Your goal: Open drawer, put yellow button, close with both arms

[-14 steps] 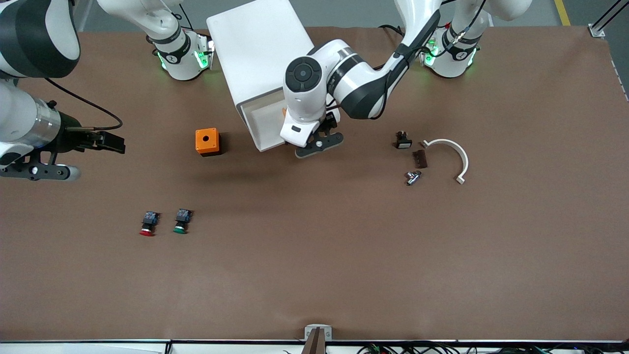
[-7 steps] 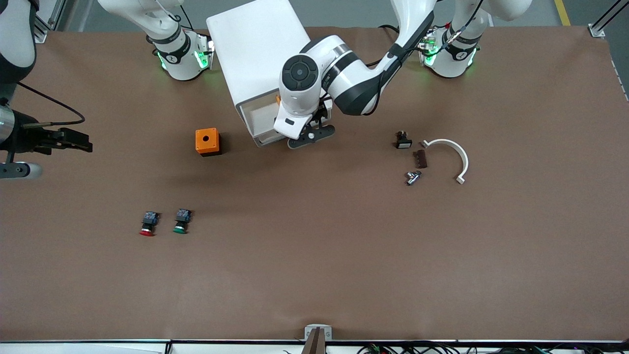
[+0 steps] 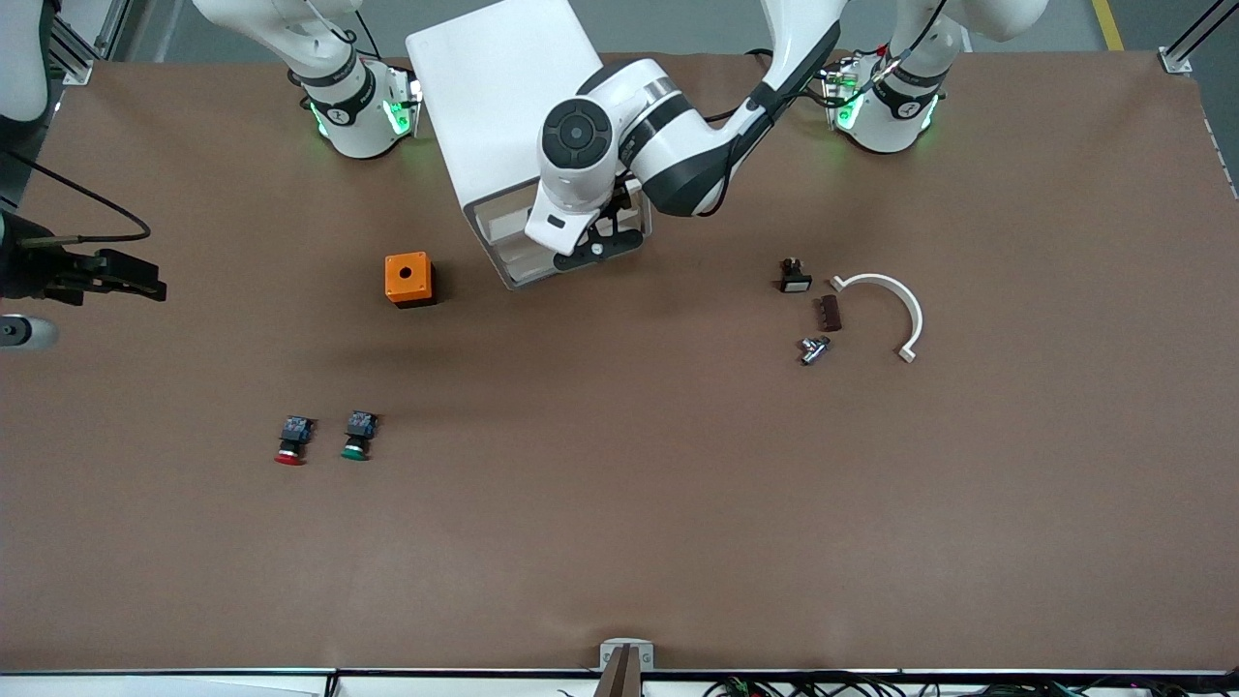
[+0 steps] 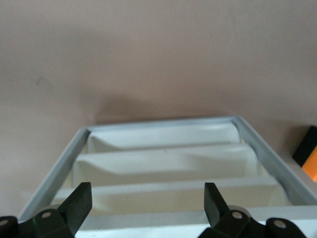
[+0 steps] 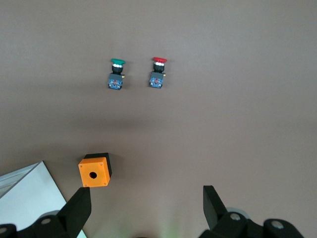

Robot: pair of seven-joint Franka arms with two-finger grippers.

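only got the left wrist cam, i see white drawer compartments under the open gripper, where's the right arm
observer: The right gripper hangs open over the right arm's end of the table, well away from the drawer.
operator: any button in that drawer
observer: Cannot tell. In the front view the left arm covers most of it, and no yellow button shows in any view.
operator: what's loose on the table then
observer: A red button and a green button lie side by side, nearer the front camera than an orange box.
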